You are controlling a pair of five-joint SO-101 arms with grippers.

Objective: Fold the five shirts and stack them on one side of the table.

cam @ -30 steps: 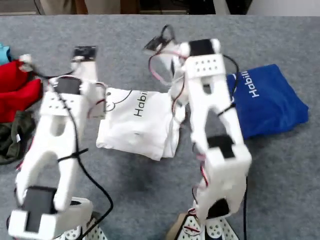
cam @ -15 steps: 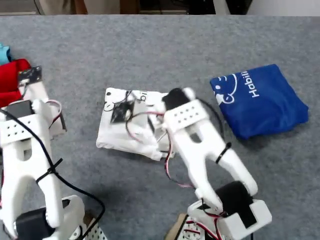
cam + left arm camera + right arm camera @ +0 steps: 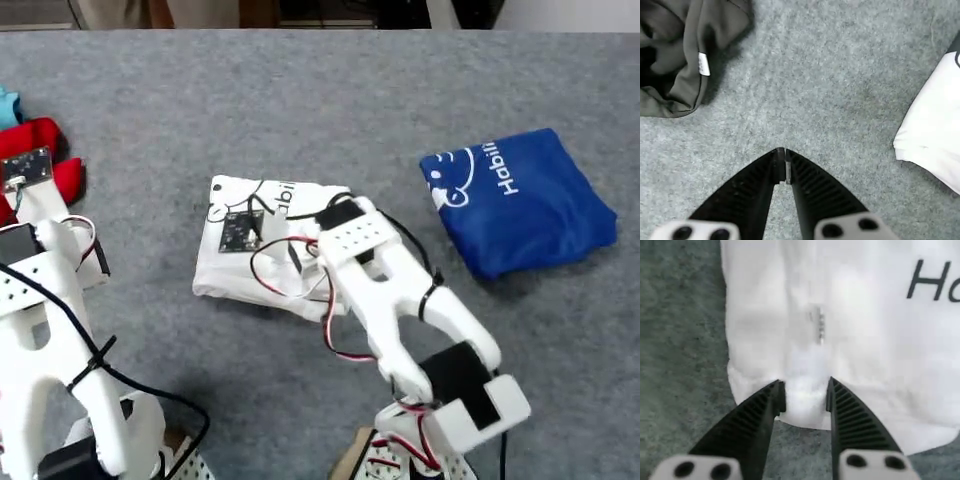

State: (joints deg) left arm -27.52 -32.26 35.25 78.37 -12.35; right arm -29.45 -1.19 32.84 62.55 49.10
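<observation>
On the grey table (image 3: 300, 100), the folded blue shirt (image 3: 525, 200) is lying to one side, the folded white shirt (image 3: 225, 275) mid-table. The right gripper (image 3: 804, 390) is swinging down onto the white shirt's edge, jaws parted astride the cloth — probably readying to stack it. The left gripper (image 3: 784, 159), pinched closed and empty, is retreating beside the crumpled olive shirt (image 3: 675, 55).

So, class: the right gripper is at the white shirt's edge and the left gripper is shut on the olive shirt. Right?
No. The left gripper is shut on nothing: the left wrist view shows it over bare table, apart from the olive shirt. The right gripper is at the edge of the white shirt.
</observation>
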